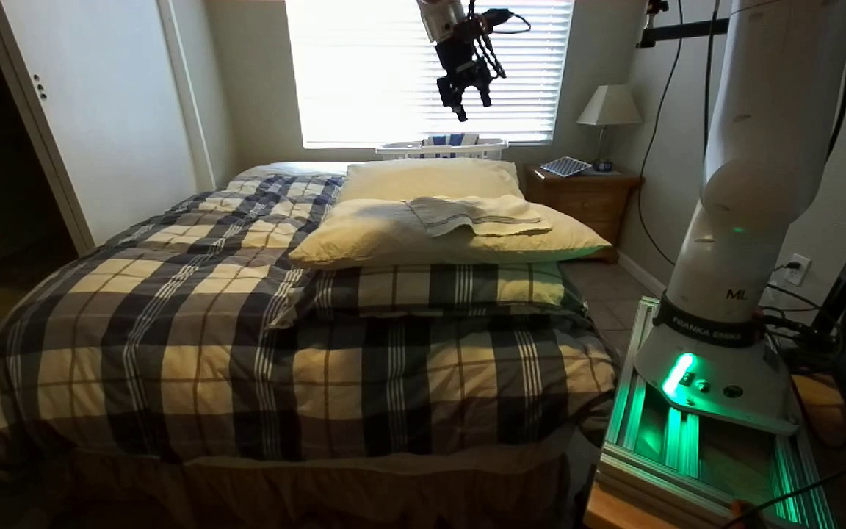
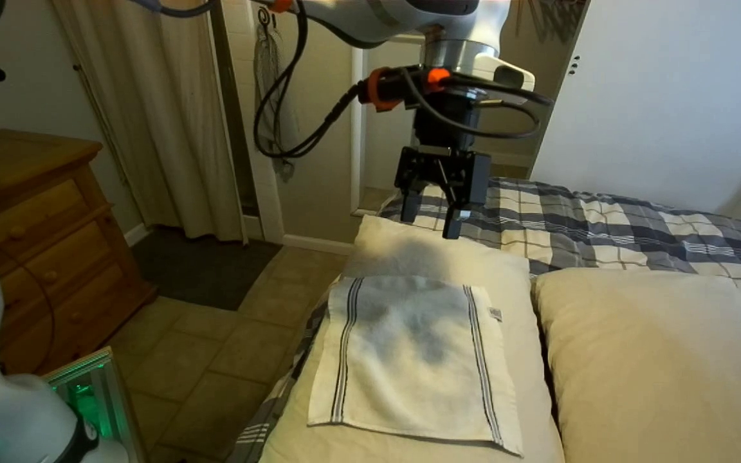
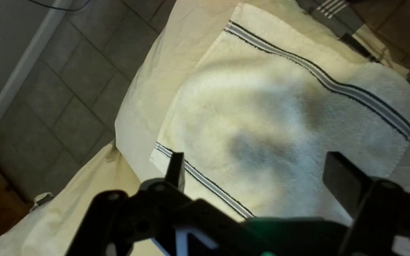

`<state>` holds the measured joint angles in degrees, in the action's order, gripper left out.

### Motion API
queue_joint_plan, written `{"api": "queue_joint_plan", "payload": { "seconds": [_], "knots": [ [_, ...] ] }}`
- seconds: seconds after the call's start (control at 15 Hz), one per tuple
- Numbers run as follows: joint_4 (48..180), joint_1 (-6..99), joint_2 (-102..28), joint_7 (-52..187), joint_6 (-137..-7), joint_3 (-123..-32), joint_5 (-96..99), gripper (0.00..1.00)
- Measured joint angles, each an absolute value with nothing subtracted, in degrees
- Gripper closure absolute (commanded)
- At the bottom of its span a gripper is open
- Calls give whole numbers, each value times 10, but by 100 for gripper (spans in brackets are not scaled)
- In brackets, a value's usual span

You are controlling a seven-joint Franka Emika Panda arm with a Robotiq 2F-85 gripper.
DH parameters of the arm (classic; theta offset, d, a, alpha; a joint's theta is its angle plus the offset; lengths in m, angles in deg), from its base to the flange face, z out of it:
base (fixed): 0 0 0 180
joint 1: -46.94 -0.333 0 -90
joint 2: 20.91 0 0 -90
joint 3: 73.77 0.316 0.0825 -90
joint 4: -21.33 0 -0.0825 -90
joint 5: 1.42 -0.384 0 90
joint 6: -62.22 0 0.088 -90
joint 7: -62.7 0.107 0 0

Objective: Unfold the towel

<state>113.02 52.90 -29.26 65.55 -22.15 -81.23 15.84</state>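
Observation:
The towel is a cream-white cloth with dark and grey stripes near two opposite edges. In an exterior view the towel lies spread out flat on a pale-yellow pillow, with a small tag on one edge. It also shows low across the pillow top in an exterior view, with slight waves. In the wrist view the towel lies below the jaws, and a shadow falls on it. My gripper is open and empty, well above the bed. Its spread fingers also show in an exterior view and in the wrist view.
A second pale-yellow pillow lies beside the towel's pillow. Both lie on the plaid bedspread. A white laundry basket stands by the window. A nightstand with a lamp stands near the wall. The arm's base is beside the bed.

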Motion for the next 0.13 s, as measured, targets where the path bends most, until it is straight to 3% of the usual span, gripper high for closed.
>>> {"api": "queue_joint_plan", "payload": {
  "seconds": [0.13],
  "knots": [
    [1124, 529, -299, 655, -220, -812, 158, 0]
  ]
}}
